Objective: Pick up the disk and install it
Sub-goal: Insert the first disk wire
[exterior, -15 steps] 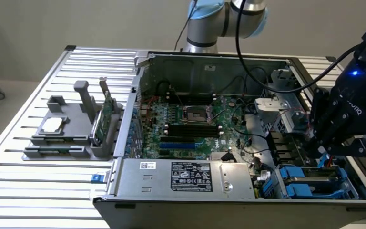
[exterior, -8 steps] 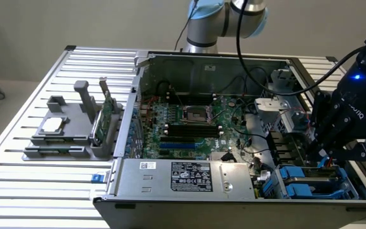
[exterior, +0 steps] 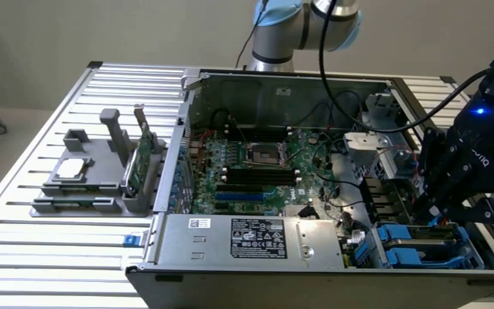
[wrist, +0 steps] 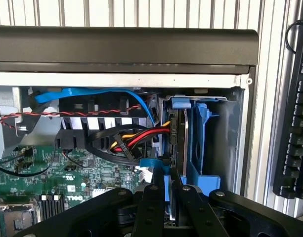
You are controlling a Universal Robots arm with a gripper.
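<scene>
My gripper (exterior: 431,217) hangs over the drive bay at the front corner of the open computer case (exterior: 273,82), on the exterior view's right. In the wrist view the gripper (wrist: 169,181) has its two fingers close together, shut on the blue cable connector beside the disk (wrist: 177,132). The disk stands on edge in the bay, with its blue carrier rails (wrist: 201,148) beside it. In the exterior view the disk (exterior: 429,234) sits between blue plastic holders (exterior: 401,248), partly hidden by the gripper.
Red, yellow and black power cables (wrist: 136,138) and a blue data cable (wrist: 92,94) run right beside the bay. The motherboard (exterior: 256,167) and power supply (exterior: 256,238) fill the case. A grey fixture (exterior: 92,180) holds a chip and a green card. A black keyboard (wrist: 295,123) lies outside the case.
</scene>
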